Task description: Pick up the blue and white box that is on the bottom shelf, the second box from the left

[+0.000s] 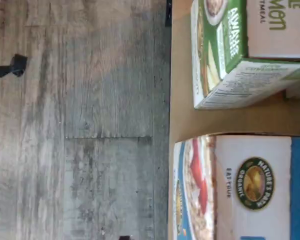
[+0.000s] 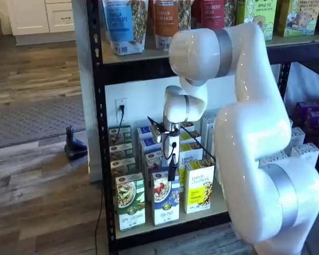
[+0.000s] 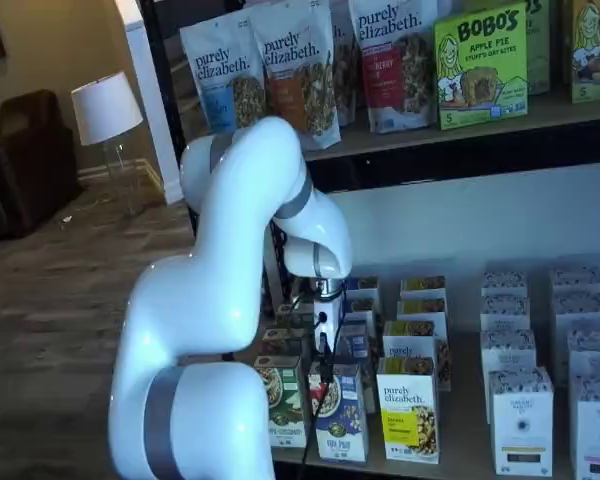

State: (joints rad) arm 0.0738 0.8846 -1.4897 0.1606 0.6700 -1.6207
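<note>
The blue and white box [image 2: 166, 204] stands upright at the front of the bottom shelf [image 2: 215, 209], between a green-and-white carton [image 2: 130, 204] and a yellow carton [image 2: 199, 191]. My gripper [image 2: 171, 171] hangs straight down over this box's top edge, and a thin black finger shows side-on with nothing held. In a shelf view the gripper [image 3: 326, 362] sits just above the same box [image 3: 340, 425]. The wrist view shows the box [image 1: 250, 185] with its round green emblem, the green carton [image 1: 225, 50] beside it, and the beige shelf board [image 1: 182, 115] between them.
More rows of the same cartons stand behind the front ones. White boxes [image 3: 520, 420] fill the shelf's right part. Bags and boxes line the higher tier [image 3: 420, 125]. The black rack post [image 2: 98, 133] rises at the left. A black object [image 2: 74, 146] lies on the wooden floor.
</note>
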